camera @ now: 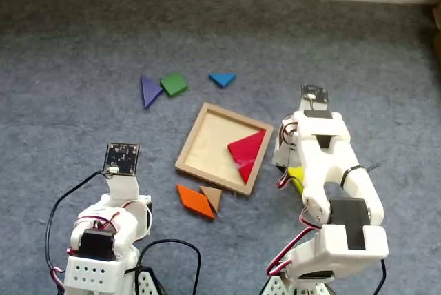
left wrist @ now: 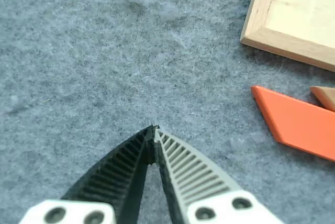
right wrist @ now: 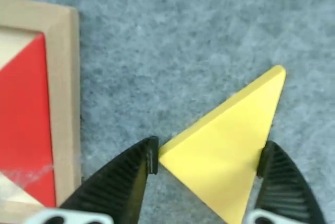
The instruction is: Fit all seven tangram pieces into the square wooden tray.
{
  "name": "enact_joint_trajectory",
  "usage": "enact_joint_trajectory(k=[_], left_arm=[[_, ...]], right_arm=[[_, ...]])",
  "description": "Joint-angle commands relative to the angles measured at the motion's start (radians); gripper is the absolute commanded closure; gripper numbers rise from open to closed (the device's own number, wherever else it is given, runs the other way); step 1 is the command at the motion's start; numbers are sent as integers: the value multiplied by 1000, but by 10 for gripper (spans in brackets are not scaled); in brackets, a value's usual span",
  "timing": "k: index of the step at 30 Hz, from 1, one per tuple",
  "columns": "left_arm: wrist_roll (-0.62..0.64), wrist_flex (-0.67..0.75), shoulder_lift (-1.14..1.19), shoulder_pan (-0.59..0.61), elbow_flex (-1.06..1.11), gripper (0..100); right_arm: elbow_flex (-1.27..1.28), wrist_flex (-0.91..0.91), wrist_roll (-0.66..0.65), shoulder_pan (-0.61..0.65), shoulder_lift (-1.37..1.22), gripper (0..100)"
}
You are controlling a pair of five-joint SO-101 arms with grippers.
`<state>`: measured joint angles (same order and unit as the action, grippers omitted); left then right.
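My left gripper (left wrist: 153, 135) sits pressed together and empty, low over the grey carpet (camera: 76, 47). I judge it is parked there so that it does not crowd the tray. Farther out on that side lie the purple triangle (camera: 149, 90) and the green square (camera: 173, 84), just beside each other. The blue triangle (camera: 222, 79) is a little to their right, and all three are well apart from my arms. Nearer me, the orange parallelogram (camera: 195, 200) and the tan triangle (camera: 212, 197) touch and lie just below the square wooden tray (camera: 191, 136), handy for a short push in.

The tray holds one piece so far, the red triangle (camera: 248, 151), tucked against its right rim so the rest of the floor stays free. Six pieces are still outside.

To the right of the tray, the yellow triangle (right wrist: 225, 140) lies flat on the carpet. My right gripper (right wrist: 208, 155) is spread astride it with one finger at a corner and the other on the opposite edge. That lines it up to squeeze across the narrow span, though I cannot tell whether the fingers press yet.
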<state>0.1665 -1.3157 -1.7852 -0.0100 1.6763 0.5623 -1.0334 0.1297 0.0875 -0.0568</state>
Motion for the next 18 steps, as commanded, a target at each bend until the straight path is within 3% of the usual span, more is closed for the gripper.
enact_joint_trajectory(k=[1,6,14,18], left_arm=[[-3,-6,-27,12,19,993],[-3,-6,-27,12,19,993],[-3,-6,-27,12,19,993],[-3,-6,-27,12,19,993]], right_arm=[[10,-12,3,-15,54,746],[8,-10,-75,-12,96,830],[12,-10,-127,-1,236,836],[8,-10,-247,54,263,836]])
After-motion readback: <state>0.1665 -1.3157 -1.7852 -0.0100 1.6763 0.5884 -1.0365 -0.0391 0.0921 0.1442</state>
